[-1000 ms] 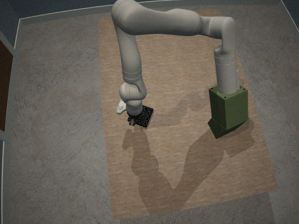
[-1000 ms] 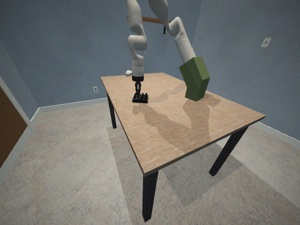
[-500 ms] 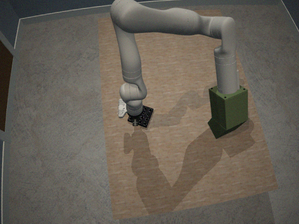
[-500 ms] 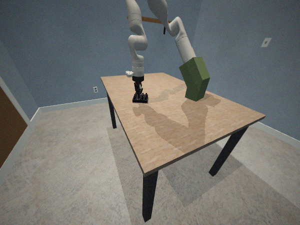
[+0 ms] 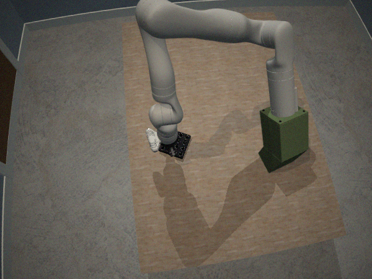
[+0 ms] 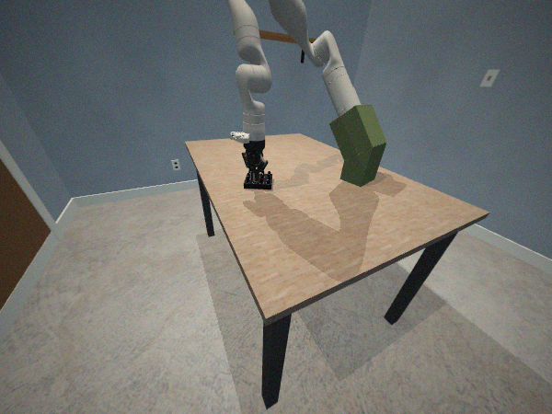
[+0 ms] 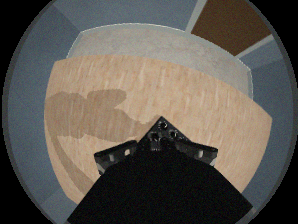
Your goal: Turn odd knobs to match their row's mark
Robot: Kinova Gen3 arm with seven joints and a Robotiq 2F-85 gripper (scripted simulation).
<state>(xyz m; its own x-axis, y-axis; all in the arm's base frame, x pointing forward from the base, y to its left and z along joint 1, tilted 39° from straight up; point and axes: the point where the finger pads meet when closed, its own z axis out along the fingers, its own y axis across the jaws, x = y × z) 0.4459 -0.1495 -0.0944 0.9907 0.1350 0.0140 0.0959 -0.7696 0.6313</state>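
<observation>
The black knob box (image 5: 181, 143) (image 6: 263, 183) (image 7: 161, 129) stands on its feet on the wooden table (image 5: 217, 192) (image 6: 322, 221), near the table's left edge. My gripper (image 5: 171, 151) (image 6: 256, 172) (image 7: 154, 137) points straight down onto the box, over knobs farther in than its edge row on the side away from the arm's base. The fingers stand narrow and seem shut on one knob, which they hide. I cannot tell which knob it is. In the wrist view only one corner of the box shows, with a few knobs. No names or white lines are readable.
The arm's green base (image 5: 284, 136) (image 6: 361, 144) stands on the table's right side, well away from the box. A white part on the arm's wrist (image 5: 152, 140) (image 6: 239, 135) sticks out beside the box. The table's left edge (image 5: 128, 155) is near the box.
</observation>
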